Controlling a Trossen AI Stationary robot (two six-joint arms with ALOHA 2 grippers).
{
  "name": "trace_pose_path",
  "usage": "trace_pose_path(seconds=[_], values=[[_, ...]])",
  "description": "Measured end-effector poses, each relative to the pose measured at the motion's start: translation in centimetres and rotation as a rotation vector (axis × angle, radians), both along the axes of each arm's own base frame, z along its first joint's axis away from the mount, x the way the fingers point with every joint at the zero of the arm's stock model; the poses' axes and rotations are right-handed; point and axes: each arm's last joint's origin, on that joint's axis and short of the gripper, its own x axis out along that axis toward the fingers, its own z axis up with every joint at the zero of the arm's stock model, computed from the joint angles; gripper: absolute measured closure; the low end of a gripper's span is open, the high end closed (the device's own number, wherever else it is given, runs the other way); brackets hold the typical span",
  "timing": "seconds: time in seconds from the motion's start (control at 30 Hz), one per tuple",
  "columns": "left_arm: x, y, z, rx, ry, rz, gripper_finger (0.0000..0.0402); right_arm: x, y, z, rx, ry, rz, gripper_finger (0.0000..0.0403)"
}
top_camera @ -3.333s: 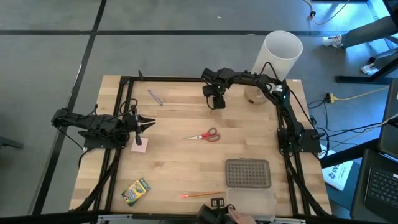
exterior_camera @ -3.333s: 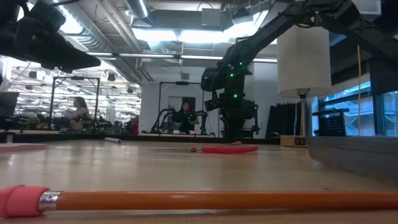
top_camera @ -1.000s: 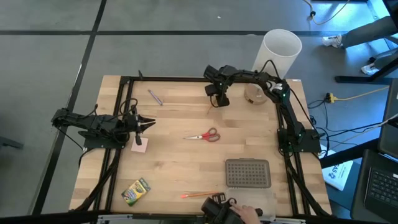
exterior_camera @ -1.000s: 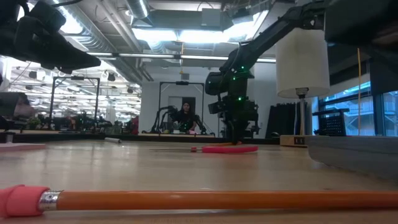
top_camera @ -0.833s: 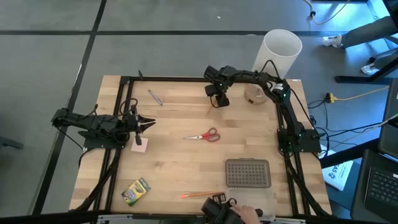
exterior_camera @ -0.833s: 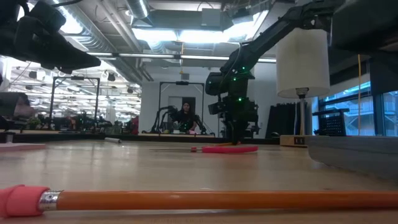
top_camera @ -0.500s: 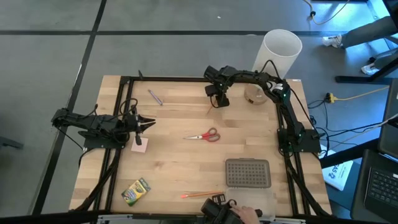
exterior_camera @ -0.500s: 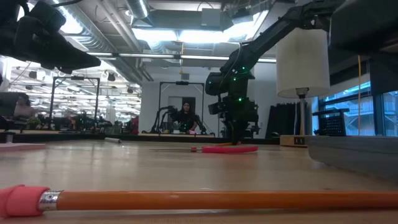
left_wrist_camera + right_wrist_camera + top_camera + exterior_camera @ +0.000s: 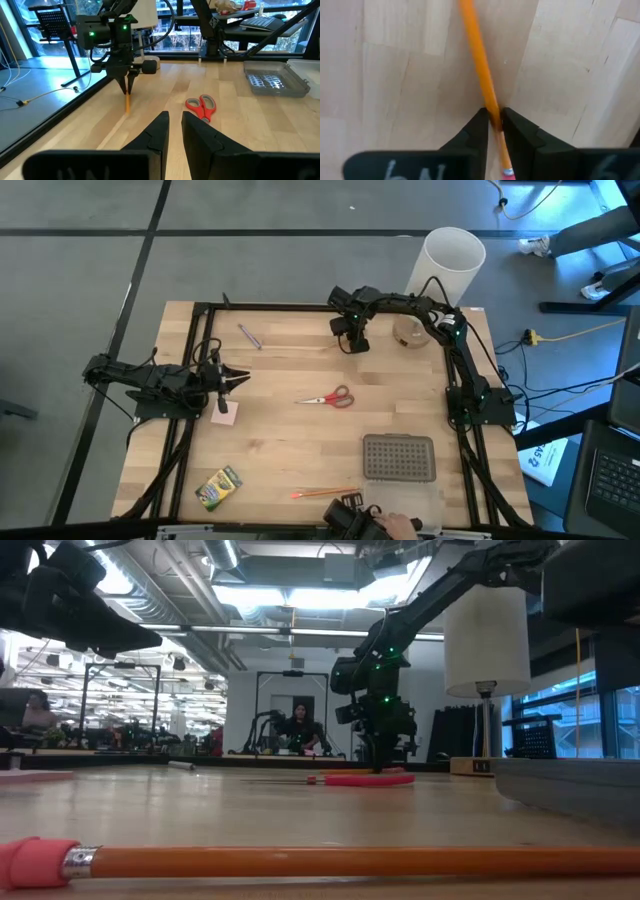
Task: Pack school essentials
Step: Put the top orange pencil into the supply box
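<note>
An orange pencil (image 9: pixel 475 55) lies flat on the table near its far edge, and my right gripper (image 9: pixel 493 120) stands over it, pointing down and shut on it; the left wrist view shows this gripper (image 9: pixel 126 86) too. My left gripper (image 9: pixel 240 380) waits slightly open at the table's left, above the pink pad (image 9: pixel 225 413). Red-handled scissors (image 9: pixel 327 397) lie mid-table. A purple pen (image 9: pixel 249 336) lies far left. A crayon box (image 9: pixel 219 488) and a second orange pencil (image 9: pixel 325 493) lie near the front edge. My right gripper pinches the pencil's shaft (image 9: pixel 490 102) between its two fingers, close to the eraser end (image 9: pixel 507 172). The fingers come from above, pointing down, and lie across the pencil. The pencil still lies on the table (image 9: pixel 127 104).
A clear flat box with a grey dotted lid (image 9: pixel 399 459) sits at the front right. A tall white cylinder lamp (image 9: pixel 447 268) stands at the far right corner. A person's hand (image 9: pixel 392 523) shows at the front edge beside the box.
My right gripper has shut its fingers on the pencil, staying in place over it. The pencil has turned a little.
</note>
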Motion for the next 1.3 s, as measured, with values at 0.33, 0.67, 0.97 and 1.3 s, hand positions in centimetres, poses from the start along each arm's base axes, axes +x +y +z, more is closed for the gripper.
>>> trace_pose_path(seconds=[0.33, 0.67, 0.97, 1.3], values=[[0.0, 0.0, 0.0, 0.000, 0.000, 0.000, 0.0354, 0.0, 0.1, 0.0, 0.020, -0.004, -0.055, 0.0375], [0.0, 0.0, 0.0, 0.000, 0.000, 0.000, 0.0354, -0.1, 0.2, 0.3, 0.021, -0.008, -0.064, 0.0374], [0.0, 0.0, 0.0, 0.000, 0.000, 0.000, 0.0354, -0.2, 0.7, 2.4, 0.020, -0.048, -0.100, 0.0374], [0.0, 0.0, 0.0, 0.000, -0.001, 0.000, 0.0354, 0.6, 3.0, 4.7, 0.022, -0.090, -0.097, 0.0374]])
